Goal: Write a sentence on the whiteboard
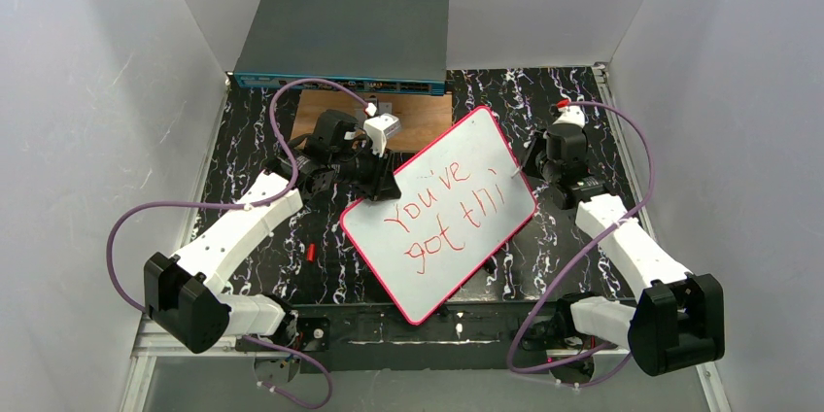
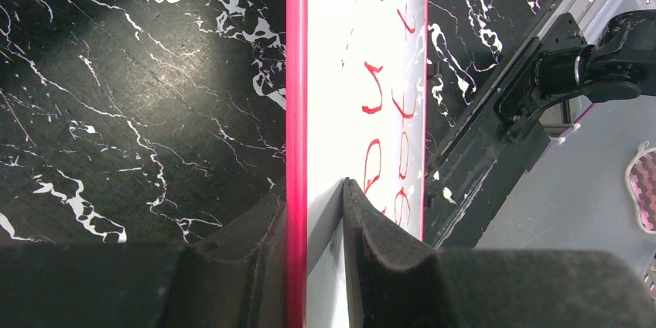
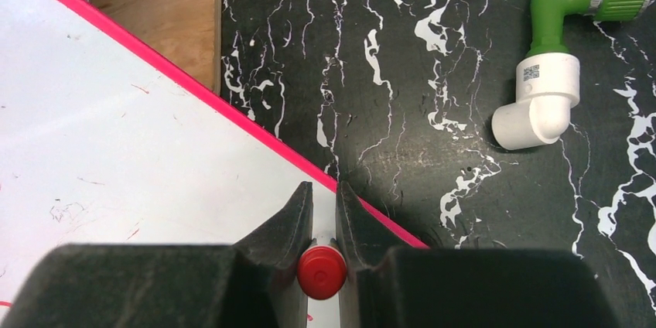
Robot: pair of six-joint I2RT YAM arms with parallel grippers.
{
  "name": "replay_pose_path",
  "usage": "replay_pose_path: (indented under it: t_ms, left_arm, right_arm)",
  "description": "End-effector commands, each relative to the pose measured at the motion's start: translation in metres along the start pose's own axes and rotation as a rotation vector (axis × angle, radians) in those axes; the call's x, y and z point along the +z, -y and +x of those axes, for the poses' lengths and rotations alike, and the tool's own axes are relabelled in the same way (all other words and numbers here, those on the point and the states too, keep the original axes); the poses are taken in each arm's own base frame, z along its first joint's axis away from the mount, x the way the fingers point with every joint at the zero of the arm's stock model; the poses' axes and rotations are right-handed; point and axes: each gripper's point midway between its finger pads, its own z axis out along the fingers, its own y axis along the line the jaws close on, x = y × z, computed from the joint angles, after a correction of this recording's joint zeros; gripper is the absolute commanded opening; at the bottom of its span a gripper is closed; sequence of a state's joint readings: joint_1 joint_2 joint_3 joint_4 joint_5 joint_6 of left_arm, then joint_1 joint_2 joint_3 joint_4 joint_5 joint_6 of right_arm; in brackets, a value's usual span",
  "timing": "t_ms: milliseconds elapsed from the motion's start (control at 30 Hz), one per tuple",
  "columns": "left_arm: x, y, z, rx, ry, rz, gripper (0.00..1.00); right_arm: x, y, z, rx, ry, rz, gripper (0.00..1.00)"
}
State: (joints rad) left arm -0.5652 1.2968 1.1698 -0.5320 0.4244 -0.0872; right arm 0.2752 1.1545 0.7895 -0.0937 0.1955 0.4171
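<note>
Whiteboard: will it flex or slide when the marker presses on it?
Probably stiff: the whiteboard shows a straight rim though the left gripper clamps only one edge. It looks thin, so likely light, and could pivot on the smooth table if that grip slips. Its glossy face may let the marker skid.

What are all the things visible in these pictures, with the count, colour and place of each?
whiteboard: one, white with pink-red rim, middle of table, red words "You've got thi" on it
marker: one, red end, at the whiteboard's right edge
network switch box: one, grey, far edge of table
wooden board: one, brown, between box and whiteboard
pipe fitting: one, green and white, on table beside whiteboard
small object: one, red, left of whiteboard, unidentifiable
table: one, black with white veins
cables: two, purple, one along each arm
left gripper: shut on the whiteboard's rim
right gripper: shut on the marker
</note>
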Motion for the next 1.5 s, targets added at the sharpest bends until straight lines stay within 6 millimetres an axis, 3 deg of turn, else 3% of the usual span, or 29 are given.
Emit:
replay_pose_path:
  t_ms: [0, 133, 300, 433, 633, 967, 1467]
  left_arm:
    - [-0.004, -0.032, 0.0, 0.103, -0.009, -0.151, 0.0]
    - [-0.002, -0.031, 0.0, 0.101, -0.009, -0.147, 0.0]
    - [-0.003, -0.032, 0.002, 0.103, -0.011, -0.15, 0.0]
    - [-0.002, -0.032, 0.0, 0.1, -0.011, -0.148, 0.0]
    - [-0.004, -0.031, 0.003, 0.101, -0.014, -0.149, 0.0]
    - [-0.007, -0.032, 0.004, 0.105, -0.014, -0.157, 0.0]
    - [-0.009, -0.032, 0.004, 0.108, -0.012, -0.162, 0.0]
  right_arm:
    - [-0.003, -0.022, -0.029, 0.034, 0.074, -0.086, 0.01]
    - [-0.005, -0.026, -0.025, 0.034, 0.06, -0.114, 0.01]
    - [-0.007, -0.015, 0.006, 0.021, -0.004, -0.102, 0.01]
    - [-0.008, -0.006, 0.018, 0.02, -0.026, -0.072, 0.01]
    - [0.0, 0.008, 0.017, -0.015, -0.018, -0.002, 0.01]
    - [0.007, 0.013, 0.007, -0.024, -0.012, 0.021, 0.01]
    - [-0.001, 0.02, 0.039, 0.004, -0.076, 0.015, 0.01]
